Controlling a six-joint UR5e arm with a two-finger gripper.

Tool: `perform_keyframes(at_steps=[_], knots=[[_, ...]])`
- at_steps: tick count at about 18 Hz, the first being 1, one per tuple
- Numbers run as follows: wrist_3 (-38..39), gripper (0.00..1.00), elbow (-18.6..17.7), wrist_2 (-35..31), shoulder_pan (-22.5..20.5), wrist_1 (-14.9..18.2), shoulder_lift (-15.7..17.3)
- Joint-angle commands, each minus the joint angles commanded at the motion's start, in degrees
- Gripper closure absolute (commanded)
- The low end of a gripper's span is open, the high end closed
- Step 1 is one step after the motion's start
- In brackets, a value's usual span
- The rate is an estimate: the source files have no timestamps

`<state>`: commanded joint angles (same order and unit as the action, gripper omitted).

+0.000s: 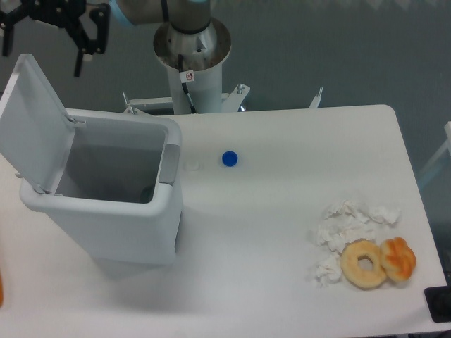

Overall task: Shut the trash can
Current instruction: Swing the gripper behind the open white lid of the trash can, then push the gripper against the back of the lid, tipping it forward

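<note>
trash can (113, 211): sitting at the left side of the table, by far the biggest thing there, its mouth standing open and showing a grey interior with something dark low inside, too dim to name.
lid (34, 123): standing up, hinged on the left rim and leaning out to the left, well clear of the opening.
latch tab (170, 163): grey, lying on the right rim, facing the table's middle.
gripper (44, 32): hanging at the far left, above and just beyond the lid's top edge, not touching it; two black fingers are hanging down with a wide gap between them, spread apart and holding nothing.
progress: nothing of the closing is showing as done; the lid is needing to be pushed over and down onto the rim, and the arm appears to be lining up behind it.
writing: a small round red-and-white sticker on the robot base (192, 77), too small to read; no brand showing on the can.
blue cap (229, 159): lying right of the can, apart from it.
donut (364, 263): lying near the right corner, touching an orange pastry (399, 258), with crumpled tissues (349, 227) just beside them.
table (282, 141): white.
</note>
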<state>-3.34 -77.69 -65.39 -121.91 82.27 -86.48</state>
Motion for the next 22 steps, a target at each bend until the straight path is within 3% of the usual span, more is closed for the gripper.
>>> perform_keyframes(at_steps=[12,22], knots=[[-0.3,0.00,-1.1,-0.9,1.0,-0.2,-0.7],[-0.6,0.00,-1.6,-6.4,0.9,0.0,-1.0]])
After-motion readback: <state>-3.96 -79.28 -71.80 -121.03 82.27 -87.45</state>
